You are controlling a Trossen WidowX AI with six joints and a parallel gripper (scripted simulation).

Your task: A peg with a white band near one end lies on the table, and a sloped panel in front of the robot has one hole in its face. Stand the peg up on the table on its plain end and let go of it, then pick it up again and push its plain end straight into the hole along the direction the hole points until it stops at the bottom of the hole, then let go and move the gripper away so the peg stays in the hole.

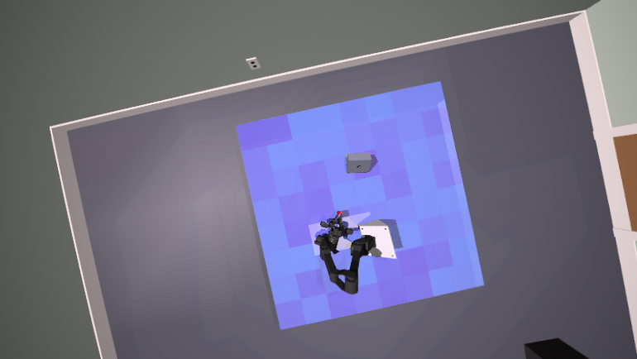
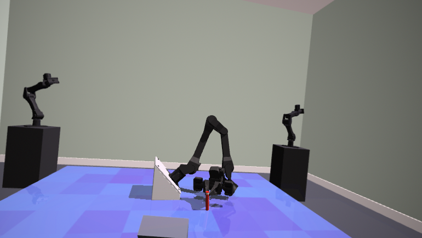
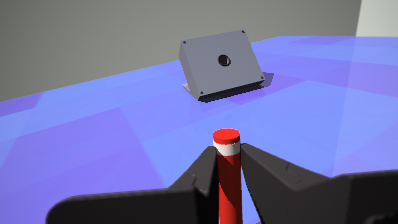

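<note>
Above blue tiles, arm bent, hand gripping peg

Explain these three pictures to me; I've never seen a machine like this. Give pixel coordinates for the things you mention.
The machine is a black jointed arm (image 1: 328, 263) (image 2: 226, 145), mounted on a white sloped plate (image 1: 387, 249) (image 2: 159, 184). Its end effector (image 1: 338, 216) (image 2: 206, 190) (image 3: 227, 152) is a pair of dark fingers, closed on a red stick (image 1: 339, 213) (image 2: 206, 202) (image 3: 230, 192) with a white band near its top. The stick is upright.

One picture looks down from above, one faces the arm from across the surface, and one looks out past the fingers. On the blue patchwork surface (image 1: 312, 303) (image 2: 97, 221) (image 3: 75, 145) sits a gray block (image 1: 357, 159) (image 2: 164, 226) (image 3: 210, 72) with one large hole in its sloped face.
</note>
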